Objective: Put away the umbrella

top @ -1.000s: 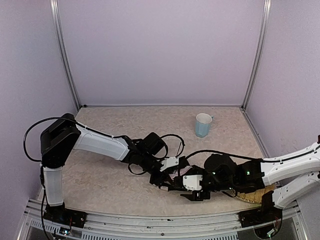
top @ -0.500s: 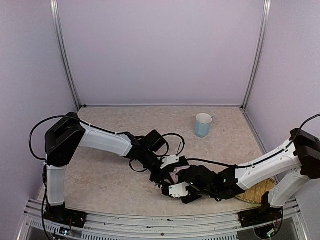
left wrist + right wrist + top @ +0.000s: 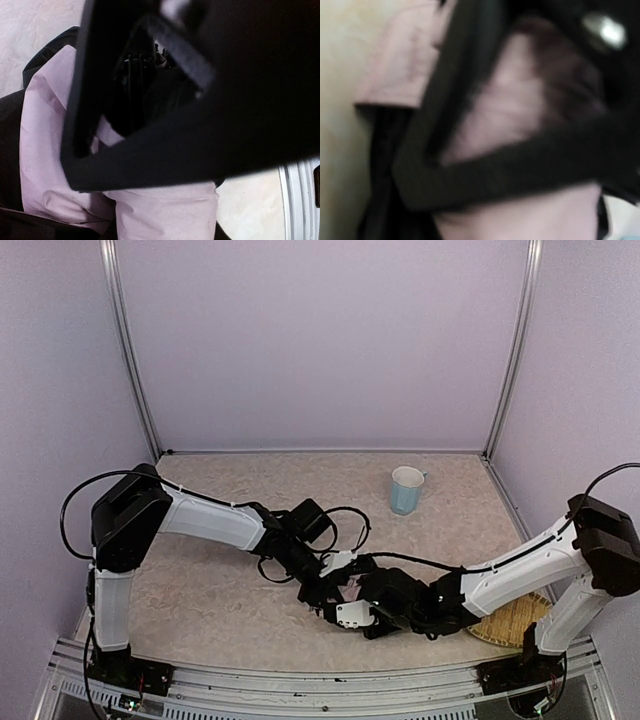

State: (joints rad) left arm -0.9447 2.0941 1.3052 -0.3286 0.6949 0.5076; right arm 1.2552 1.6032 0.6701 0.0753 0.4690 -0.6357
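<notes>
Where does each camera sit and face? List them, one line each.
Top external: high behind the bases, looking down at the table, left arm, right arm, cup, tray.
Left wrist: on its arm, aimed down at the umbrella; own jaws fill the view.
Right wrist: likewise, blurred; own jaws over pink fabric.
Shared: both wrist views show the umbrella.

Pale pink umbrella (image 3: 50, 150), light-blue cup (image 3: 406, 492)

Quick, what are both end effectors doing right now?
Left end effector: looks closed on the umbrella.
Right end effector: at the umbrella; cannot be told.
</notes>
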